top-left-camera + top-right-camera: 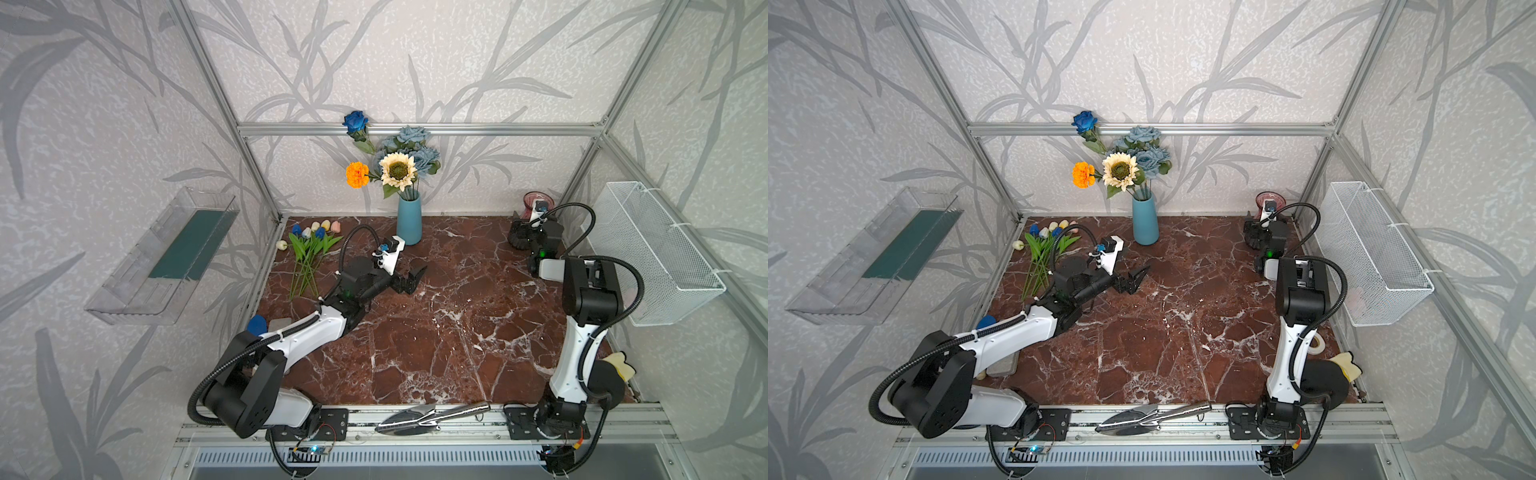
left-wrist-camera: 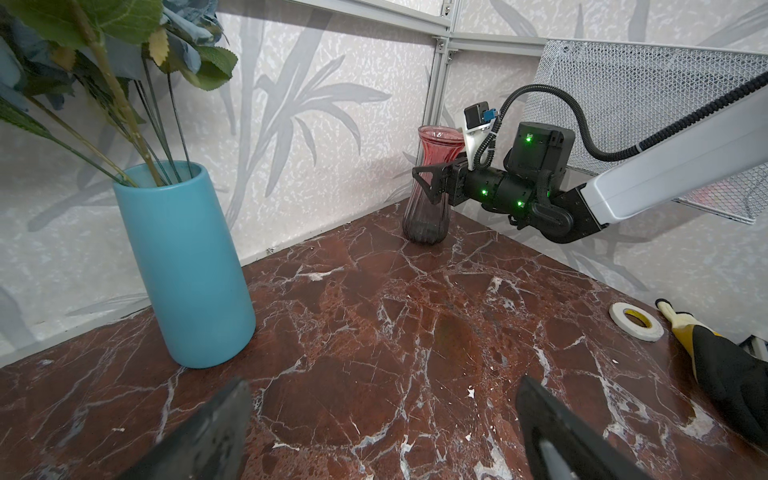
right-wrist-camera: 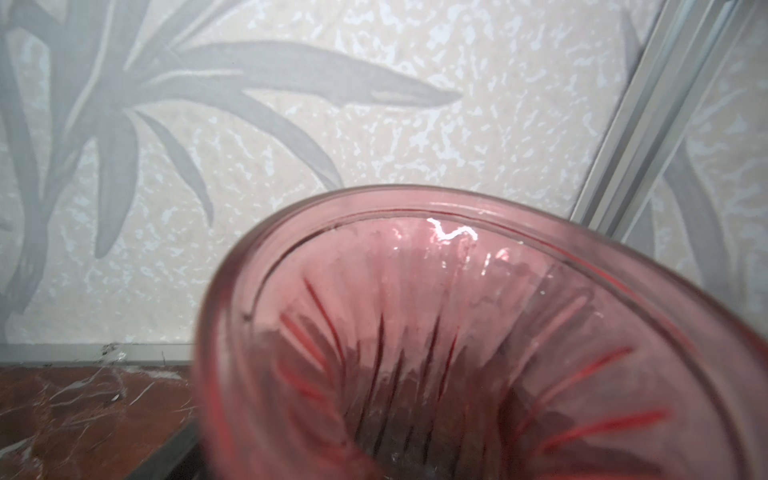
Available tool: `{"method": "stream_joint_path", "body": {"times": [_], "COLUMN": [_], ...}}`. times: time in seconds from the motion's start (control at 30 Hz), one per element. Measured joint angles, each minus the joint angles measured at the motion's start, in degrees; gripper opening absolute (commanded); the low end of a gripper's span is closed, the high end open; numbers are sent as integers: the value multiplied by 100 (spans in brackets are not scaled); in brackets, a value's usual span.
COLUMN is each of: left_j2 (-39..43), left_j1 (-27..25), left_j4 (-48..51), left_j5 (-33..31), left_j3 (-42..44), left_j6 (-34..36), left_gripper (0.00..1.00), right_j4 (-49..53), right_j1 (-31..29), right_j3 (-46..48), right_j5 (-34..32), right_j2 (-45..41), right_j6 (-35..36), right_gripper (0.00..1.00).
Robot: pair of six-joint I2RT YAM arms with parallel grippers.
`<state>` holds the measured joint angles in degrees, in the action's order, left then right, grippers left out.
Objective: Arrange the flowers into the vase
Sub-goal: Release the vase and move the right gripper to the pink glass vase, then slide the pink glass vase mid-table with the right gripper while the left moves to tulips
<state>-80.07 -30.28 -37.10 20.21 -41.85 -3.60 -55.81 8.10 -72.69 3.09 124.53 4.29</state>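
Back edge of the tabletop (image 1: 436,332), centre: the blue vase (image 1: 409,222) stands upright and carries four long stems. These are the dark blue rose (image 1: 355,121), highest and leaning left, the dusty-blue rose bunch (image 1: 415,143) behind, the orange marigold (image 1: 357,174) out to the left, and the cream sunflower (image 1: 398,168) facing forward.

Back left corner: the tulips (image 1: 311,249) lie flat in a loose bundle, heads toward the back edge and stems toward the front. I make out blue, white, yellow and pink heads.

Left gripper (image 1: 411,279): I have it low over the tabletop, just right of the tulip stems and in front of the blue vase. Its fingers are spread wide with nothing between them — the left wrist view shows bare marble in the gap.

Back right corner: the pink glass vase (image 2: 428,216) stands upright.

Right gripper (image 2: 428,183): level with that vase's narrow neck. In the left wrist view one finger crosses in front of the neck and the other is hidden, so I cannot tell whether the fingers press the glass or stand clear. The right wrist view looks into the vase's ribbed mouth.

Front edge: a metal trowel (image 1: 428,417) lies on the rail.
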Motion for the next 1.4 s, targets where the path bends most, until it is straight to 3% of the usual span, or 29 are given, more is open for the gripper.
{"method": "stream_joint_path", "body": {"times": [0.2, 0.6, 0.7, 1.1, 1.17, 1.4], "left_j2": [9, 190, 214, 562, 651, 802], "left_j1": [0, 0, 0, 0, 2, 83], "left_j4": [31, 66, 17, -87, -96, -151], "left_j5": [-61, -245, -317, -1014, -1207, -1860], "left_j3": [9, 216, 295, 638, 704, 1032], "left_j6": [0, 15, 13, 50, 68, 111], "left_gripper": [99, 99, 99, 99, 99, 99], "right_j4": [-125, -566, -588, -1093, -1335, -1576], "right_j1": [66, 109, 111, 98, 15, -1099], "right_j3": [-79, 155, 225, 1755, 2164, 3407], "right_j5": [2, 238, 352, 1384, 1567, 2052], "right_j2": [107, 109, 66, -881, -1093, -1991], "right_j6": [-22, -116, -116, -426, -503, -470], "right_gripper": [57, 41, 33, 28, 24, 23]}}
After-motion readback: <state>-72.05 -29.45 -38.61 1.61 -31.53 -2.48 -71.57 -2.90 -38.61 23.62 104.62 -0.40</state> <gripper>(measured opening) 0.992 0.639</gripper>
